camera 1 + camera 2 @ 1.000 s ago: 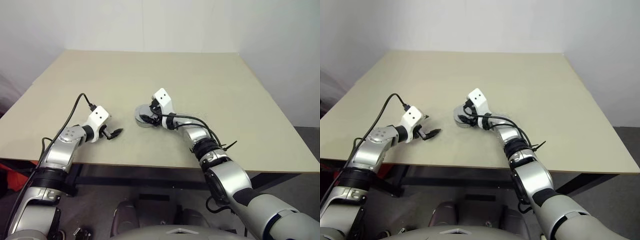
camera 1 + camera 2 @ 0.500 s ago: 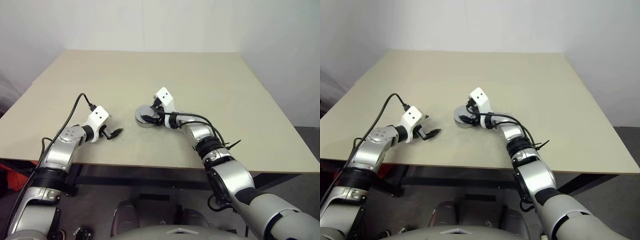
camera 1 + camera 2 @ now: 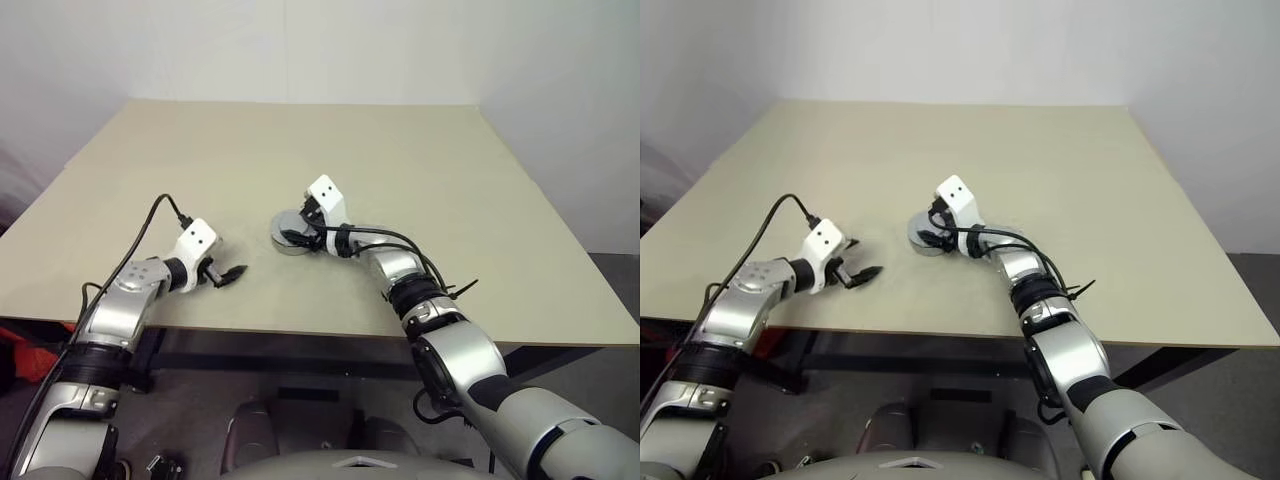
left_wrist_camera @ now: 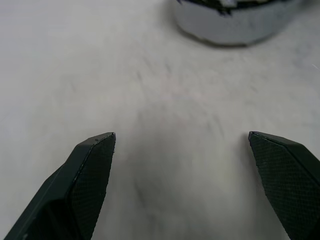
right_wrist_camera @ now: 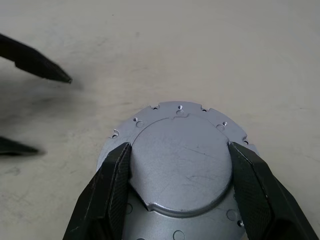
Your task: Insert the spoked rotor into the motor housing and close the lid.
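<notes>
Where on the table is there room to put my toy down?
The far half of the table, beyond the round metal part, is bare, and so is the right side. It is crowded near the front, between the left gripper and the right gripper.

Lid [image 5: 181, 165]: the picture's lower edge is cutting off its near part, and the right gripper [image 5: 181, 172] fingers [image 5: 116, 187] are covering its two sides.
Motor housing [image 4: 235, 22]: it is showing blurred, with its upper part running off the frame; its inside is lying hidden, so coils cannot be told.
Spoked rotor: nothing is telling whether it is sitting under the lid.
Housing in the head views [image 3: 285, 241]: the right gripper is hiding much of it, and its details are too small to tell.
Left gripper [image 4: 182, 150]: its finger [image 4: 82, 185] bases are running off the frame.
Second dark tip [image 5: 15, 147]: it is showing blurred and cut at the edge.
</notes>
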Available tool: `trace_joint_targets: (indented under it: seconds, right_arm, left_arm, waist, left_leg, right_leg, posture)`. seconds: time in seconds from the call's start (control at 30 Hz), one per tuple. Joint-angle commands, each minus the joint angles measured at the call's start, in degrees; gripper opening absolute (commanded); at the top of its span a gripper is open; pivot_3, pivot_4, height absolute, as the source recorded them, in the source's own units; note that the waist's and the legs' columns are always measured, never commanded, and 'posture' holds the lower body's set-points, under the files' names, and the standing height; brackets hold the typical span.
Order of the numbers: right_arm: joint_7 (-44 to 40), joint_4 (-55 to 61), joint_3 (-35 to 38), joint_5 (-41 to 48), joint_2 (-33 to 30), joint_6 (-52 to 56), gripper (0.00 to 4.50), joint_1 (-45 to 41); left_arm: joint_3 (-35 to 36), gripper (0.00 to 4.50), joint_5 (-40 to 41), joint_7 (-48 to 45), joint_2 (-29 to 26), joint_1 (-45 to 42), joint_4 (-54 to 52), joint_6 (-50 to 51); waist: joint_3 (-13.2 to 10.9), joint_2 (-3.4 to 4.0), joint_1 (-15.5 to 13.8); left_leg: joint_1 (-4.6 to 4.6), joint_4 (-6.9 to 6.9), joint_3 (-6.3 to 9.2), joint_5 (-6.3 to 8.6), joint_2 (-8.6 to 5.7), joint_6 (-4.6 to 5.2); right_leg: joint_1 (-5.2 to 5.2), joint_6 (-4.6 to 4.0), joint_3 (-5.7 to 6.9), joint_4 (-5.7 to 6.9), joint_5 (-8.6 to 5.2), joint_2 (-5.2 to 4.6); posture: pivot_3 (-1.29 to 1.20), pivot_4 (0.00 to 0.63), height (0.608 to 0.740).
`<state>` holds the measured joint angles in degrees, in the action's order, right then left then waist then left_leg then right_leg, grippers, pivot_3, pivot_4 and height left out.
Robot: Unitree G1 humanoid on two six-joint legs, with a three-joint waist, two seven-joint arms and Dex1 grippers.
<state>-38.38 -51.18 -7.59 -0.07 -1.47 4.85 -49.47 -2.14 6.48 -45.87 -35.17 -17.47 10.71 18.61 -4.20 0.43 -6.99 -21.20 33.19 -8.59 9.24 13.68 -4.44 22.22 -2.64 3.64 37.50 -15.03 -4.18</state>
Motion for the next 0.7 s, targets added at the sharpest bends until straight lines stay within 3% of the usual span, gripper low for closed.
trace_joint_targets:
  seconds: [0.03, 0.7]
  right_arm:
    - [0.0, 0.6, -0.3, -0.4, 0.1, -0.5, 2.96, -1.0]
    - [3.8, -6.8, -3.0, -4.3, 0.9, 5.4, 2.96, -2.2]
  left_arm:
    - [2.8, 4.50, 1.1, -0.5, -2.2, -0.3, -2.0, 0.4]
    - [3.1, 4.50, 3.2, -0.2, -2.3, -0.3, -4.5, 3.2]
  waist:
    - [0.0, 0.00, 0.0]
    - [0.0, 0.00, 0.3]
  left_leg:
    - [0.00, 0.00, 0.00, 0.02, 0.00, 0.04]
    - [0.63, -0.03, 0.01, 0.04, 0.00, 0.06]
  right_leg:
    - [0.00, 0.00, 0.00, 0.01, 0.00, 0.00]
    - [-0.45, 0.00, -0.04, 0.08, 0.00, 0.00]
  posture:
    - [0.00, 0.000, 0.740]
    - [0.00, 0.000, 0.740]
